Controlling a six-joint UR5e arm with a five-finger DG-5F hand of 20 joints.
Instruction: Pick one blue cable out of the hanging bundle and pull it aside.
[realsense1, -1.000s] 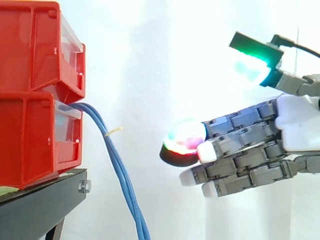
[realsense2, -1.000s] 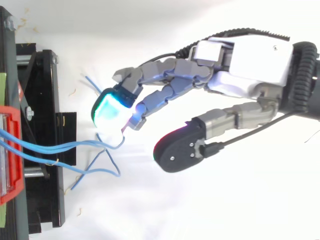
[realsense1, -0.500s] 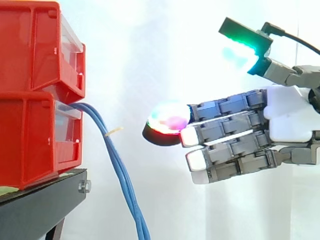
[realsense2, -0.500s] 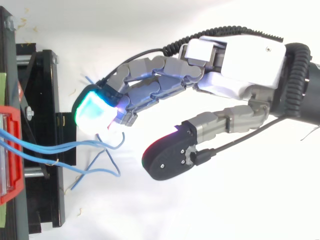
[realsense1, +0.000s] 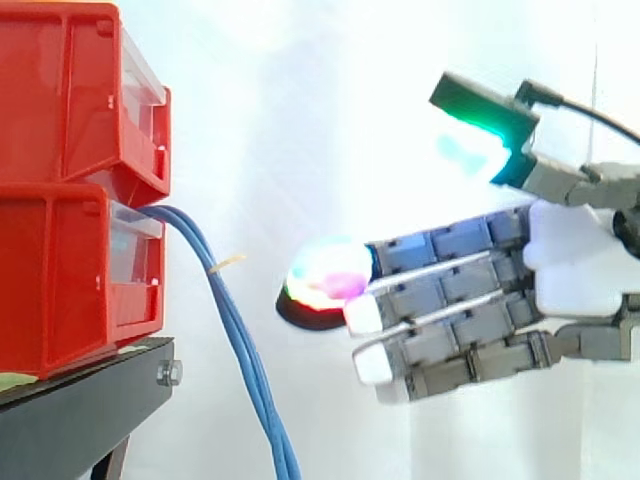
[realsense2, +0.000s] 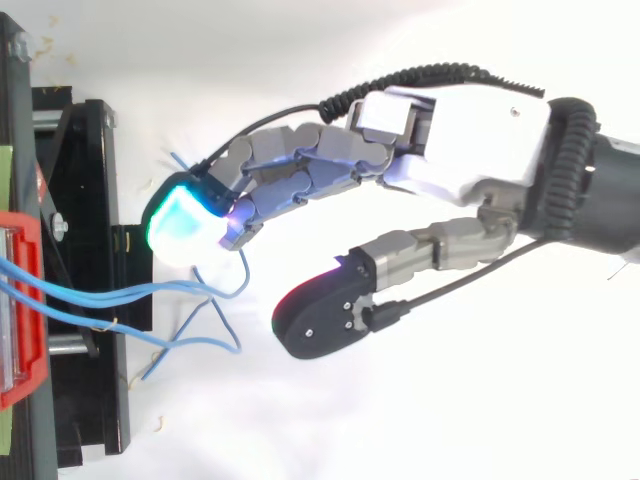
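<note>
A bundle of thin blue cables (realsense1: 241, 345) droops from the lower red bin (realsense1: 60, 280), hanging free.

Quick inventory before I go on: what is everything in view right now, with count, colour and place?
bins: two, red, stacked at the side view's left
stand: one, black, under the bins
cables: several, blue, exact count unclear, coming from the lower bin's front and hanging as a bundle
tie: one, pale yellow, sticking out of the bundle
curtain: one, white, behind everything
hand: one, grey and white, open, fingers partly bent, pointing at the bundle, short of it in the side view, holding nothing
</note>
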